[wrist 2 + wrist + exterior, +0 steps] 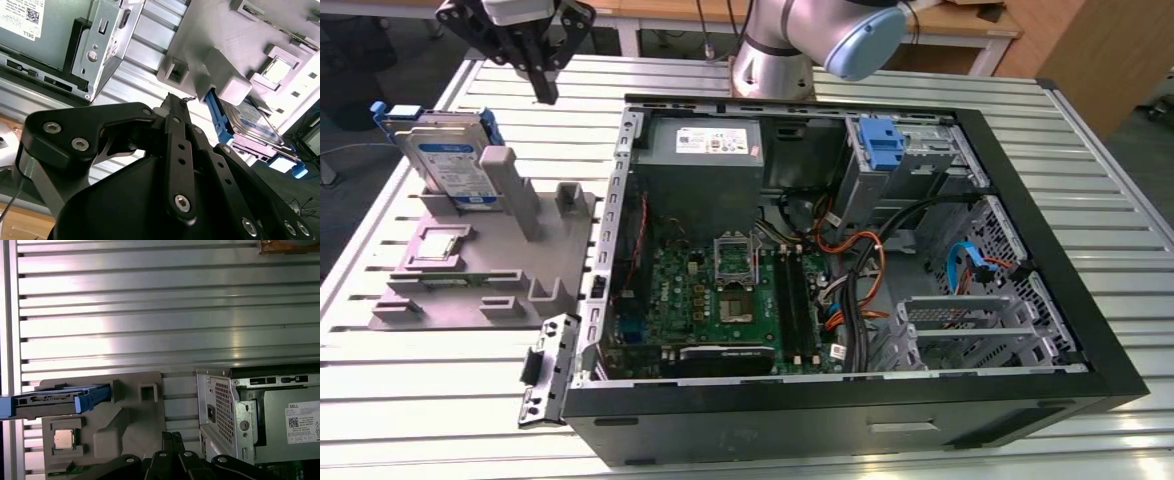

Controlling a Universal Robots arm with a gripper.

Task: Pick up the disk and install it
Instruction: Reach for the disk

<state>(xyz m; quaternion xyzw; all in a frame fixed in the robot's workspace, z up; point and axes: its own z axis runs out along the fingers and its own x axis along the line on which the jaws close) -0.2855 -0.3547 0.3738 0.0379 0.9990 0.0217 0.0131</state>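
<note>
An open black computer case [854,400] lies on its side on a slatted metal table [427,400], nearest the exterior view's camera. Inside it, a green motherboard [720,290] lies flat, with orange and black cables to the exterior view's right of it. Farther back in the case sit a grey power-supply box [707,150] with a white label and a fixed blue-handled drive bay [883,145].

On the exterior view's left, just beside the case, a grey plastic fixture [480,270] rests on the table. A small square silver chip [440,245] lies in a recess on its near part. The disk [454,165] stands upright on its edge in a slot at the fixture's far end. Its white-and-blue label faces the camera and a blue bracket frames it. In both wrist views the disk [250,117] [55,400] shows edge-on, seated in the fixture.

Beyond the fixture, the black jaws hang above the table. They are closed together to a point and hold nothing. They are apart from the disk, toward the exterior view's right of it. The robot arm [814,40] stands at the far edge of the table, behind the case.
</note>
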